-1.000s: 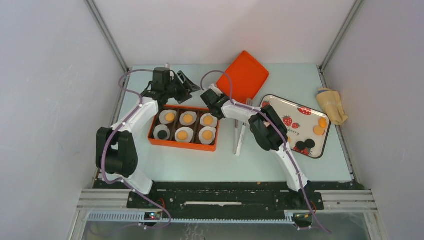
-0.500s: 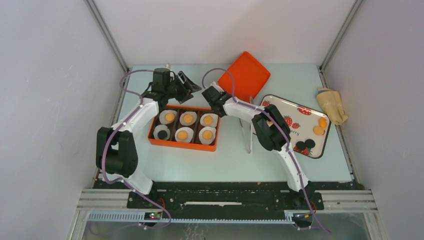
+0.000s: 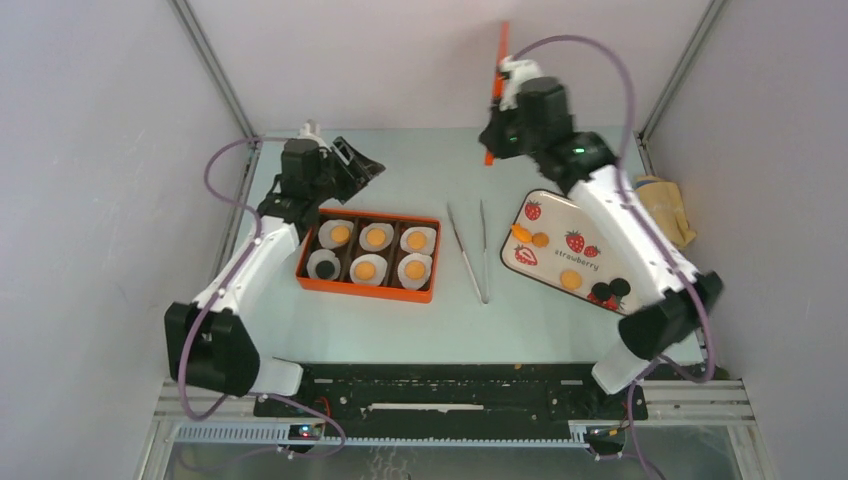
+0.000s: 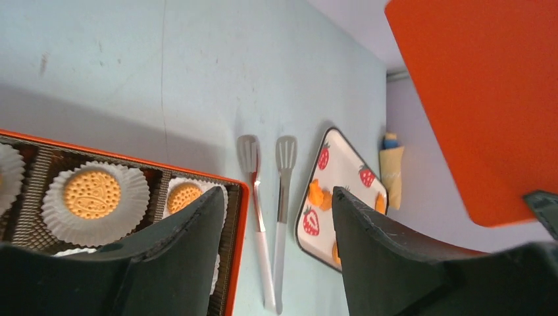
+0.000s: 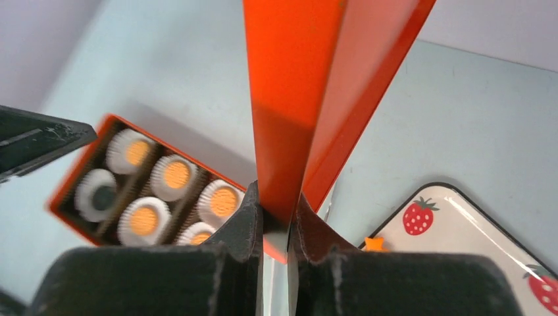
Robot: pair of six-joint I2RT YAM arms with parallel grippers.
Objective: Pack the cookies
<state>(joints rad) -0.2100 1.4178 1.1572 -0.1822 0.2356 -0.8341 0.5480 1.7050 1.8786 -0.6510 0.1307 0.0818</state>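
Orange box (image 3: pixel 367 292) on table: five cookies (image 3: pixel 366 270) seated in white paper cups (image 3: pixel 412 271), sixth cup holding a dark disc; more cookies loose on strawberry tray (image 3: pixel 555 215) to its right; right gripper (image 5: pixel 275 217) clamped on upright orange lid (image 5: pixel 296 99); left gripper (image 4: pixel 278 197) open, empty, behind box.

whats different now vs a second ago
The right gripper has taken hold of the orange lid that lay on the table and lifted it up and back, edge-on. The tongs shifted slightly and now lie spread. The loose cookies on the strawberry tray have not moved. The left gripper stays open behind the orange box, its six cups unchanged.
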